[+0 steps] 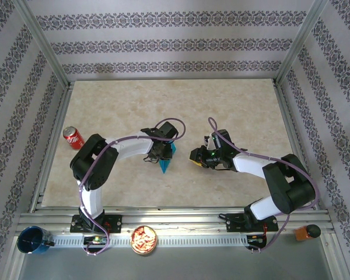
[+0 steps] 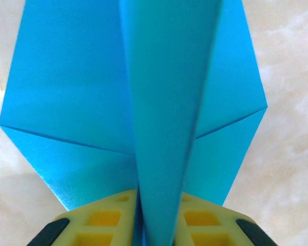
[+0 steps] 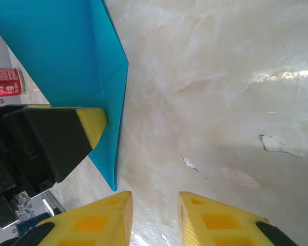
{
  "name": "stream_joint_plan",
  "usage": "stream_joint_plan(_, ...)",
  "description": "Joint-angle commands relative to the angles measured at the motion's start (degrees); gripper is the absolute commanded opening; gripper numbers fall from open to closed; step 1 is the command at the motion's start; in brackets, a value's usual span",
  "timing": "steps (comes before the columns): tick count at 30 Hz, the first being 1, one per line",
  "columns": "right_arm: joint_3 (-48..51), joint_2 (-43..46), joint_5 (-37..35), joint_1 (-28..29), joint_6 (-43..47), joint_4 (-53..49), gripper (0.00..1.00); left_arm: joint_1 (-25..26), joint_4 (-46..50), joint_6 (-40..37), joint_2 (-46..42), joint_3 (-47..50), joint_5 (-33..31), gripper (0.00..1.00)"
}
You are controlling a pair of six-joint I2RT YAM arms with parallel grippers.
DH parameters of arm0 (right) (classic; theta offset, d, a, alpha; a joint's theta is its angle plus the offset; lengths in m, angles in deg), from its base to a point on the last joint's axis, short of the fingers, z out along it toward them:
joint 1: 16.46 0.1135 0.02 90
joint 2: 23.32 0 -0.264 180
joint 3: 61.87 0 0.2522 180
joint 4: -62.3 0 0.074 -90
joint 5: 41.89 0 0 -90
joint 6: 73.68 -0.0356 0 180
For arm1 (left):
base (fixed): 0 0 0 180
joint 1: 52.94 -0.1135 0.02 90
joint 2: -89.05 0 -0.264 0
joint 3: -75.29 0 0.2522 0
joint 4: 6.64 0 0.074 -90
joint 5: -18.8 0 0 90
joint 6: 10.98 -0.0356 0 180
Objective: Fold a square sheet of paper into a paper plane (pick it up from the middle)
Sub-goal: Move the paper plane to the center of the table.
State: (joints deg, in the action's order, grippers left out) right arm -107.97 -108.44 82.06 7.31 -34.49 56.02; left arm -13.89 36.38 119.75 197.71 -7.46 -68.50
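The paper plane (image 1: 167, 164), folded turquoise-blue paper, lies keel up at the table's middle with its point towards the near side. In the left wrist view the paper plane (image 2: 164, 102) has its centre keel rising between the yellow fingers, with the wings spread flat on the table on both sides. My left gripper (image 2: 159, 200) has its jaws a little apart, and the keel fills the gap. My right gripper (image 3: 154, 200) hovers open over bare table, just right of the paper plane (image 3: 66, 51). Nothing lies between its fingers. The left gripper's fingertip (image 3: 92, 123) shows against the paper.
A red soda can (image 1: 73, 137) stands at the left of the table. On the near rail sit a dark blue cup (image 1: 34, 240), a bowl of snacks (image 1: 144, 240) and an orange object (image 1: 306, 233). Patterned walls close in three sides.
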Motion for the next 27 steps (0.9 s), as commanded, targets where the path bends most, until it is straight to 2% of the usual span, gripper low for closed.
stream_joint_plan(1, 1.00, 1.18, 0.24, -0.86, 1.45, -0.57, 0.31, 0.59, 4.78, -0.31, 4.48, -1.89, -2.54, 0.25)
stream_joint_plan(7, 1.92, 3.03, 0.76, -2.53, 1.96, -1.29, 0.31, 0.59, 8.37, -0.74, 9.05, -7.12, -4.72, 0.32)
stream_joint_plan(15, 2.72, 4.92, 0.68, -3.95, 2.14, -1.73, 0.31, 0.42, 9.08, 0.67, 10.58, -9.64, -5.94, 0.38)
stream_joint_plan(22, 2.65, 6.83, 1.19, -5.25, 2.35, -1.99, 0.31, 0.42, 8.61, 2.13, 9.81, -10.97, -4.72, 0.39)
stream_joint_plan(27, 2.71, 9.27, 1.21, -6.48, 3.41, -3.57, 0.31, 0.24, 8.46, 3.53, 5.27, -11.17, -4.48, 0.40)
